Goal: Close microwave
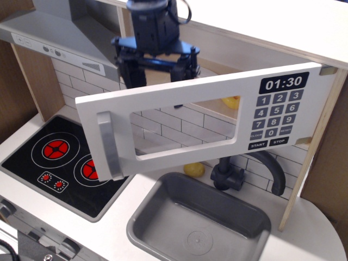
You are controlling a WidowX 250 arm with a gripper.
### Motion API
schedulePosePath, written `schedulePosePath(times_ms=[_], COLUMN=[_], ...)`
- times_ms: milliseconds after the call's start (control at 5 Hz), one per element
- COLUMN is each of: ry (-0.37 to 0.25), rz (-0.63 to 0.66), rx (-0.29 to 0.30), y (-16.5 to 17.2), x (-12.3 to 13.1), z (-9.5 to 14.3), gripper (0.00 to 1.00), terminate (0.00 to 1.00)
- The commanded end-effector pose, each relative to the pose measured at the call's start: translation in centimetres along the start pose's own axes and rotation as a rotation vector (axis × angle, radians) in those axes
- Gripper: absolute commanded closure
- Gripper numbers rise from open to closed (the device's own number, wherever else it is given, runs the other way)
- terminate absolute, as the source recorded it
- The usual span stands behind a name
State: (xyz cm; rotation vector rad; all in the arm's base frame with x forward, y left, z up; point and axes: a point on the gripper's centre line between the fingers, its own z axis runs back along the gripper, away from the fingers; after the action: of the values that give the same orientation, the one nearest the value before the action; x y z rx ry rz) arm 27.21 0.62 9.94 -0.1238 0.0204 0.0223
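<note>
Toy kitchen, open microwave (201,117), perhaps yellow item (232,101) inside

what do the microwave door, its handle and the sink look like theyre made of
Microwave door: looks like white-painted wood, matte. Its window is clear, probably plastic.
Handle: flat grey bar with a dull sheen, metal or painted.
Sink: smooth grey, likely moulded plastic.

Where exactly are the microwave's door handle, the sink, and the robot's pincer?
door handle (110,145), main camera view, middle of the grey vertical bar.
sink (142,217), main camera view, its left grey wall.
pincer (157,69), main camera view, midway between its dark fingertips behind the door.
</note>
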Motion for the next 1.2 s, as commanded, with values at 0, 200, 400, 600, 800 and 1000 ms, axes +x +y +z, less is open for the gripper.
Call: schedulePosePath(times_ms=[0, 200, 400, 600, 800, 1000], ry=[-0.143, -0.141, -0.127, -0.088, -0.098, -0.112], rz=[-0.092, -0.137, -0.167, -0.172, -0.144, -0.064], rx=[-0.044, -0.052, -0.064, -0.004, 0.047, 0.069], y=[-2.3, -3.3, -4.3, -4.9, -4.1, -2.6], x=[-0.7, -1.6, -2.4, -3.0, -2.7, -1.2], z=[5.1, 5.1, 5.0, 3.3, 1.9, 2.2], gripper=[0.00, 0.00, 0.00, 0.00, 0.00, 0.00], terminate=[0.00, 0.00, 0.00, 0.00, 0.00, 0.00])
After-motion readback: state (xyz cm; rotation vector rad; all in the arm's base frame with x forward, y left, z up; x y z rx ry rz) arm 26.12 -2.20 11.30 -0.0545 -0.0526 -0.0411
